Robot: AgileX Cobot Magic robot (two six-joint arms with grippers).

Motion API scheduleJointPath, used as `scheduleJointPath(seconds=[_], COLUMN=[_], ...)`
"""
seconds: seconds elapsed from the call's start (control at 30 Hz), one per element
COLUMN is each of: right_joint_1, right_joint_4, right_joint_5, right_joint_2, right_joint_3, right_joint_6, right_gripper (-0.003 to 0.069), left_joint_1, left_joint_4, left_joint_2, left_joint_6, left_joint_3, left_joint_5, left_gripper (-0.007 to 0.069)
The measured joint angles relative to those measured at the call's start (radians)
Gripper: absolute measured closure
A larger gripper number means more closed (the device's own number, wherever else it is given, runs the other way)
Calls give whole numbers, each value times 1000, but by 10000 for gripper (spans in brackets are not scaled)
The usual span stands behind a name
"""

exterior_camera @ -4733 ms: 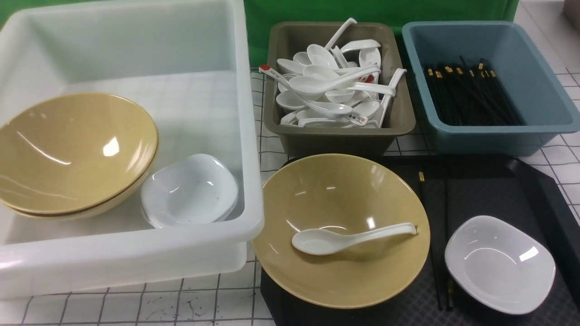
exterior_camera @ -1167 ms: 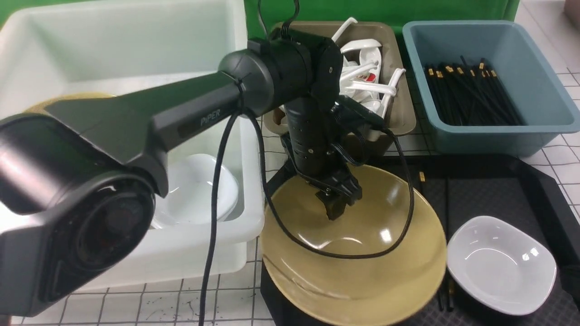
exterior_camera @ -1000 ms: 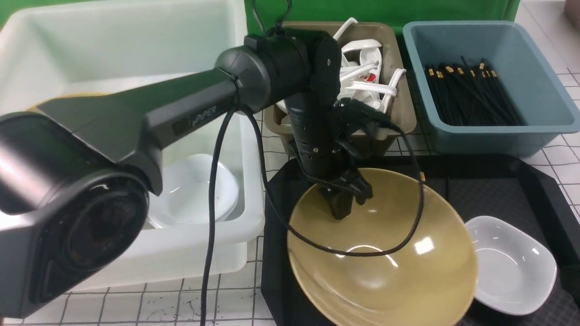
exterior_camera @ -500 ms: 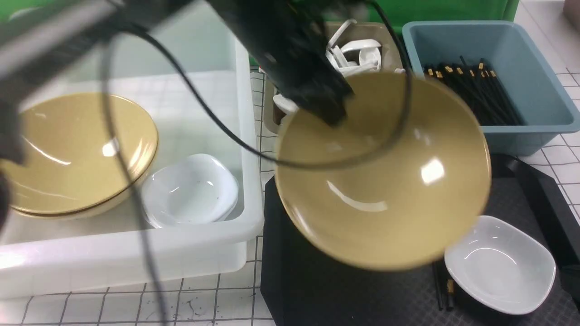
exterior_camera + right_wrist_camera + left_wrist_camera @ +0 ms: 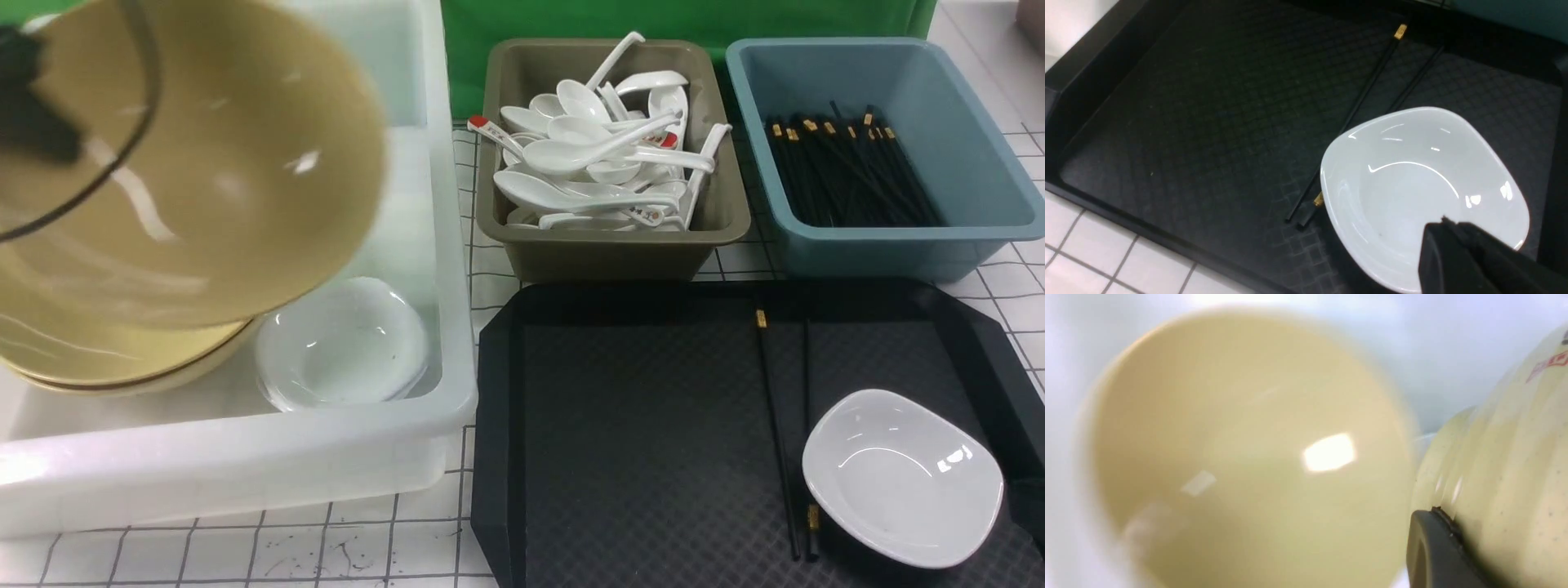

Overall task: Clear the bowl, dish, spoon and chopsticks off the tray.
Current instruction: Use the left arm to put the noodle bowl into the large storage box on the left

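Blurred bowl (image 5: 212, 163) (rim off-frame)

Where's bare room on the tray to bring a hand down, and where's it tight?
Bare: the tray from its left rim across to the chopsticks. Tight: its right side, where the dish overlaps the middle of one chopstick.

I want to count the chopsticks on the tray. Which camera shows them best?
The front view: both chopsticks show nearly end to end beside the white dish. The right wrist view has them closer, but the dish covers much of one. The left wrist view shows none.
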Motion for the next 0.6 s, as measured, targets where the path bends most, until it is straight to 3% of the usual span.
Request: scheduleJointPath(seconds=[0.13,0.37,0.47,0.6], right_joint_1=[0,0,0,0], right_joint_4=[1,1,1,1], right_joint_5=[-18,-29,-29,-29], right_joint_2=[0,0,0,0], right_joint_3=[1,1,1,1], right_joint_6=[0,1,1,1], right_gripper=[610,610,610,610], left_joint_1=[102,113,114,103], left_joint_4=[-1,134,157,136], left_joint_2=[-27,27,64,95], left_joint_6=[-6,-125,-171,-190], left_joint_3=[90,150,152,152], left_joint_5=[-138,-285,-325,-338], left_gripper=[619,606,560,443])
